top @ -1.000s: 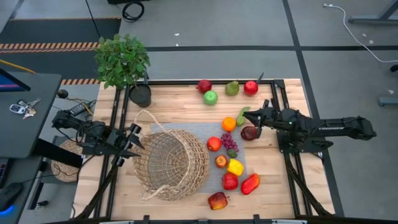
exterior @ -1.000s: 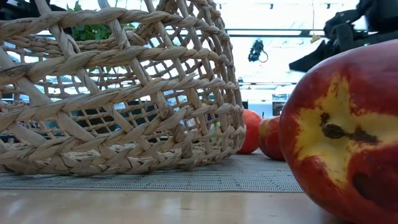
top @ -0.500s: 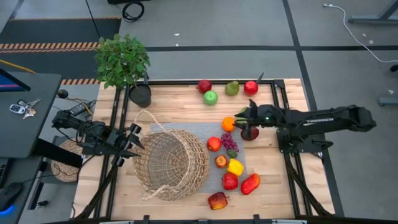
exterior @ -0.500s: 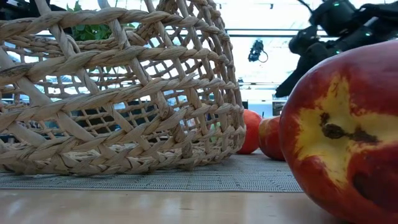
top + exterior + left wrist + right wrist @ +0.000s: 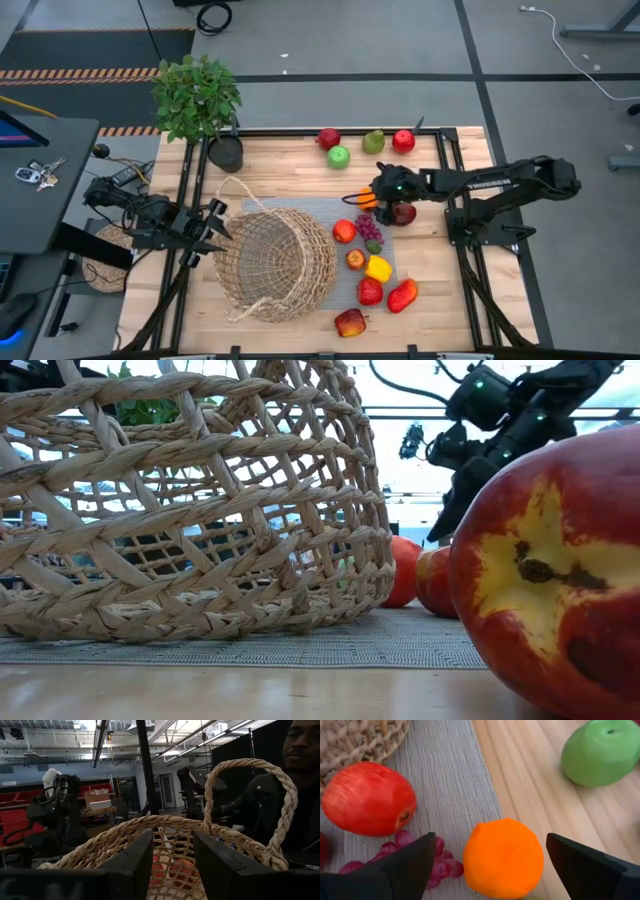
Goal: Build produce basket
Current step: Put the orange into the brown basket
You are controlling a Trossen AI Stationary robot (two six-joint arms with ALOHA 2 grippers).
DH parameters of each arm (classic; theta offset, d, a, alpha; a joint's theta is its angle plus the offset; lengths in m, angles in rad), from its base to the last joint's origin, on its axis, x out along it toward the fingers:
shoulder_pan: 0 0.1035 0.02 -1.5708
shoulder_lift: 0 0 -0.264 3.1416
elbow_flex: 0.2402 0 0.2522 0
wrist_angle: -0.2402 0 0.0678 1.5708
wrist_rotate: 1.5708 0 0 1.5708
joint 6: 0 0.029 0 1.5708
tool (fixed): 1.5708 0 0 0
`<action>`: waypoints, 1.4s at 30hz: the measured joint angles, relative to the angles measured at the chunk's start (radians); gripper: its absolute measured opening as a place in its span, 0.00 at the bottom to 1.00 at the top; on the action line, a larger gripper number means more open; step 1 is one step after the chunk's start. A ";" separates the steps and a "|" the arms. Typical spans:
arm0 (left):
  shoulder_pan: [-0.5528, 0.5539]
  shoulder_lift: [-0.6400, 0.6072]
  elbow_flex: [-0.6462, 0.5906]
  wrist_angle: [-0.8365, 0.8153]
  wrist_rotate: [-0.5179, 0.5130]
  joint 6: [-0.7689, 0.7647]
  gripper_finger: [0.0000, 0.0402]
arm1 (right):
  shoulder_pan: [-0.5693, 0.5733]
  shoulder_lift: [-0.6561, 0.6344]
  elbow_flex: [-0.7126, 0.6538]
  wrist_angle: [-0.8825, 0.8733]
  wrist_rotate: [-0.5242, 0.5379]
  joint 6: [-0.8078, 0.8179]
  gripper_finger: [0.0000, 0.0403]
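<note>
Since a second ago the right arm has reached farther toward the table's middle, and its gripper (image 5: 362, 199) now hangs over the orange (image 5: 367, 199) at the grey mat's (image 5: 320, 212) far edge. Its fingers (image 5: 405, 865) are spread wide on either side of the orange, holding nothing. Beside the orange lie a red apple (image 5: 367, 798) and purple grapes (image 5: 437, 862); a green apple (image 5: 602, 751) sits on bare wood. The basket (image 5: 275, 262) rests on the mat's left part, most produce to its right. The left gripper (image 5: 218, 225) waits at the basket's rim, parted, empty.
</note>
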 joint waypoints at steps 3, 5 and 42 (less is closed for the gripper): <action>0.000 0.000 0.000 0.000 0.000 0.000 0.36 | -0.007 0.043 0.019 -0.005 0.000 -0.014 0.97; 0.000 0.000 0.000 0.000 0.000 0.000 0.36 | -0.015 0.072 0.026 -0.005 0.000 -0.017 0.99; 0.000 0.000 0.000 0.000 0.000 0.000 0.37 | -0.088 0.070 0.078 0.020 0.029 -0.193 0.82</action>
